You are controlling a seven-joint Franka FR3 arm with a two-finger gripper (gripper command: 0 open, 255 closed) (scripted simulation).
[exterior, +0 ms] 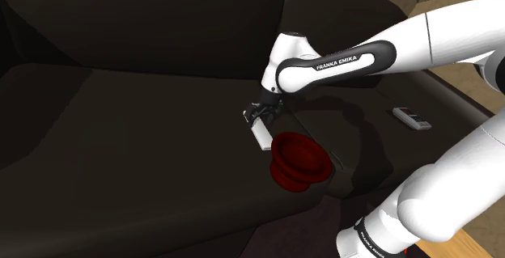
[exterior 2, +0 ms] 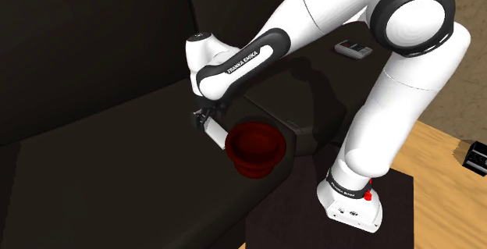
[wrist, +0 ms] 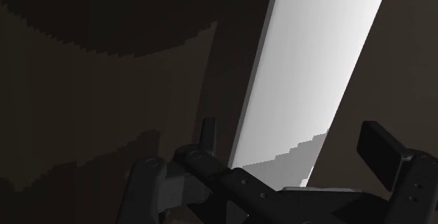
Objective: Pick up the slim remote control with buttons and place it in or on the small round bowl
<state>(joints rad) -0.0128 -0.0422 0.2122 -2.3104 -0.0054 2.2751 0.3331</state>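
The dark red bowl [exterior: 301,161] stands on the sofa [exterior: 121,135] seat, its hollow facing up and showing its own red wall. The remote [exterior: 261,137], drawn as a plain white slab, lies outside it on the seat. Its nearer end is just beside the rim, and whether the two touch cannot be told. The pincer [exterior: 260,116] hangs low over the remote's other end and hides that end in both exterior views. In the wrist view its fingers [wrist: 207,135] stand wide, one on each side of the remote, with a gap at each side, so nothing is gripped. There the remote runs out of the frame. On the sofa's right-hand section, well apart, lies a small white-and-dark device [exterior: 413,119], too small to make out. A black box [exterior 2: 476,158] on the wood floor [exterior 2: 437,154] is cut off by the second exterior view's right edge.
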